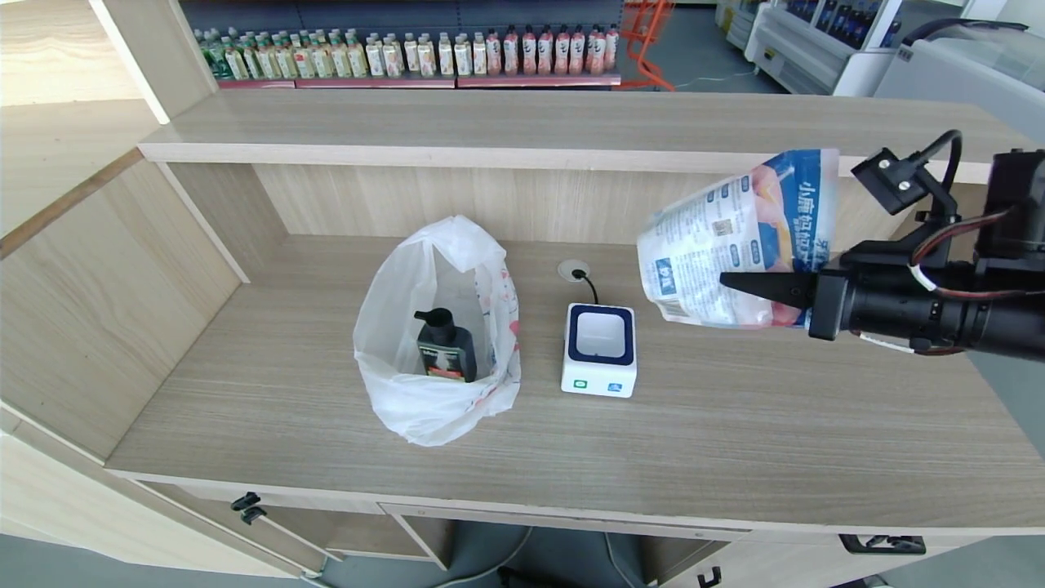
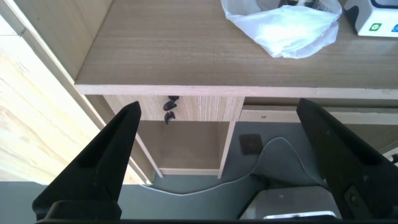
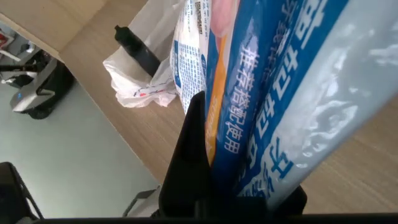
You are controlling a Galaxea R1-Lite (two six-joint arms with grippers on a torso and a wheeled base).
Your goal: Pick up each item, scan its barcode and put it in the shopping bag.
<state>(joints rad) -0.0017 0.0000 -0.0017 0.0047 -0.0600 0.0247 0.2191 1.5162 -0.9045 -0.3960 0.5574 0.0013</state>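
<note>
Pouch (image 1: 739, 237), blue and white, is clamped in the right hand (image 1: 767, 290), held up off the tabletop (image 1: 735, 441) to the scanner's (image 1: 600, 349) right and slanting down toward it. The shopping bag (image 1: 408, 400) stands just left of the scanner. The left hand (image 2: 219, 112), fingers apart, is well away from the scanner, so the right arm is judged nearer.

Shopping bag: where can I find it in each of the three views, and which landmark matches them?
Head view: the shopping bag stands on the counter, left of the scanner.
Left wrist view: the shopping bag sits on the counter beside the scanner.
Right wrist view: the shopping bag is beyond the held packet, with the black bottle inside.
Shared landmark: the counter under it.
</note>
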